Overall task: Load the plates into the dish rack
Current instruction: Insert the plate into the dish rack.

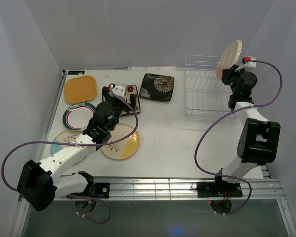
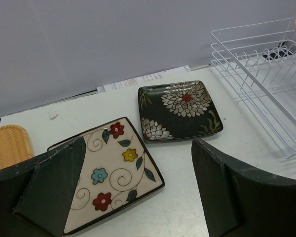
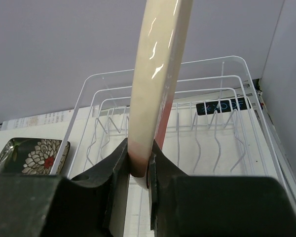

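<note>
- Pinches pink-cream plate (image 3: 158,74) at rim in right claw (image 3: 138,170), upright above dish rack (image 3: 197,133).
- Hovers left claw (image 2: 138,192), spread wide, over cream floral plate (image 2: 113,168) on counter (image 2: 180,160).

White wire dish rack (image 1: 200,106) sits far right on the worktop, tines upright. Pink-cream plate (image 1: 230,57) is round, on edge and upright above the rack's far right corner, its lower rim clamped in the right gripper (image 3: 138,165). The other six lie flat on the left half:
- Orange ribbed square plate (image 1: 81,89), far left.
- Green-rimmed white plate (image 1: 75,116), just nearer.
- Blue-cream plate (image 1: 62,140), nearest left, partly hidden.
- Yellow-cream plate (image 1: 122,143), to its right.
- Cream floral square plate (image 2: 111,173), mid-far.
- Black floral square plate (image 1: 157,87), right of it, between it and the rack.
</note>
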Tool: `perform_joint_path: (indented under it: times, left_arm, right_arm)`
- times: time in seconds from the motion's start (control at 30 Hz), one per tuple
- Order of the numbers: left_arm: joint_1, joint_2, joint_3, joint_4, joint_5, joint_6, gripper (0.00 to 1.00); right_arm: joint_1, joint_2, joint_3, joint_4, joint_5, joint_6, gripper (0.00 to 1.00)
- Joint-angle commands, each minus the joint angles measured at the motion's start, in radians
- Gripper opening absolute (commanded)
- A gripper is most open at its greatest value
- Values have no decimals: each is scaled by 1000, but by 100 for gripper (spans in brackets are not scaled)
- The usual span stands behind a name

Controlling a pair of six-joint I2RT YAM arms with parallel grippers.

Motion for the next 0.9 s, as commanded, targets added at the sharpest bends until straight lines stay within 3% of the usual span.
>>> perform_joint_path:
  times: [0.0, 0.33, 0.87]
  left_arm:
    - [5, -18, -10, 15, 19, -2, 98]
    - [5, -3, -9, 15, 25, -3, 98]
    - [5, -1, -12, 15, 28, -6, 98]
  right_arm:
    - [-10, -68, 83, 186, -44, 6, 8]
    - [4, -60, 79, 219, -127, 37, 8]
    - [146, 0, 136, 176, -84, -45, 8]
